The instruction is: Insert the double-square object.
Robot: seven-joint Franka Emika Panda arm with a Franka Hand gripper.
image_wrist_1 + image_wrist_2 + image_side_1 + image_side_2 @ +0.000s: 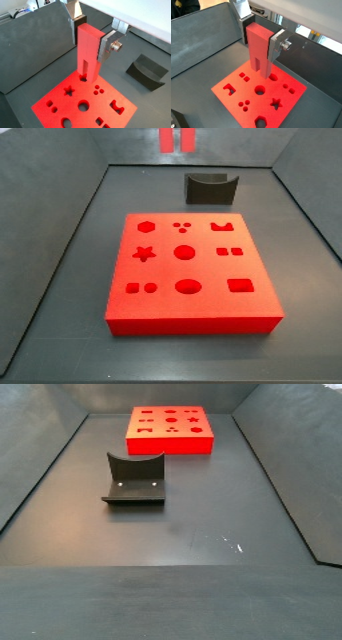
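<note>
My gripper (91,37) is shut on the double-square object (87,50), a tall flat red peg held upright by its upper end between the silver fingers (107,44). It shows the same way in both wrist views (261,37). The peg (259,55) hangs with its two prongs down, above the big red block (261,92) and apart from it. The block's pair of small square holes (245,77) lies to one side of the prongs. In a side view only the two prong tips (178,138) show at the top edge, high above the block (187,268); the gripper is out of view there.
A dark grey holder (210,189) stands on the floor beyond the block, and also shows in a side view (134,479) in front of the block (170,430). Sloped dark bin walls (80,218) enclose the floor.
</note>
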